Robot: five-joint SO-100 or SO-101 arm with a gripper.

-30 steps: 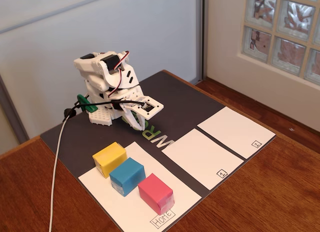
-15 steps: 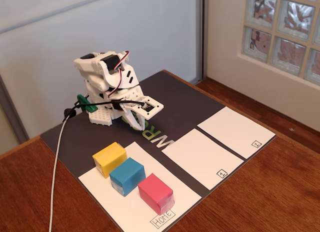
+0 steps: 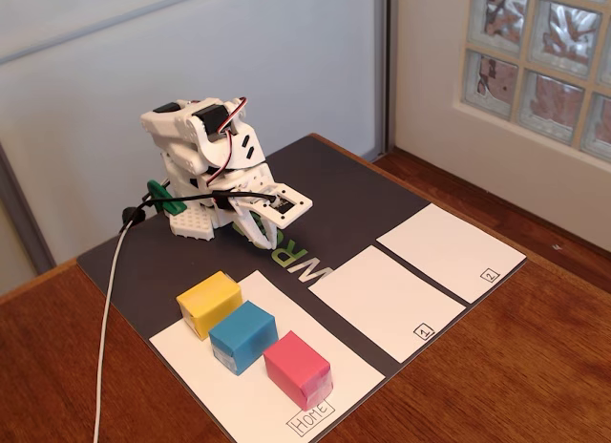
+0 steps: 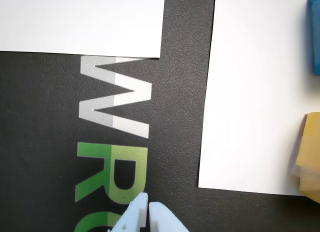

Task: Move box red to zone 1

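Fixed view: brown wooden worktop [image 3: 516,367] carries a dark mat [image 3: 353,200]; pale wall behind, glass-block window [image 3: 544,52] at upper right; white arm folded at the mat's far end, claw [image 3: 256,235] low over the mat, empty; box red [image 3: 297,369] on the Home sheet [image 3: 263,400] near its label, close to the blue box [image 3: 242,336], yellow box [image 3: 209,303] beyond; zone 1 [image 3: 387,300] bare, zone 2 sheet [image 3: 449,250] beside it.

Wrist view: claw [image 4: 148,208] tips pressed together over green lettering; blue and yellow box edges at right.
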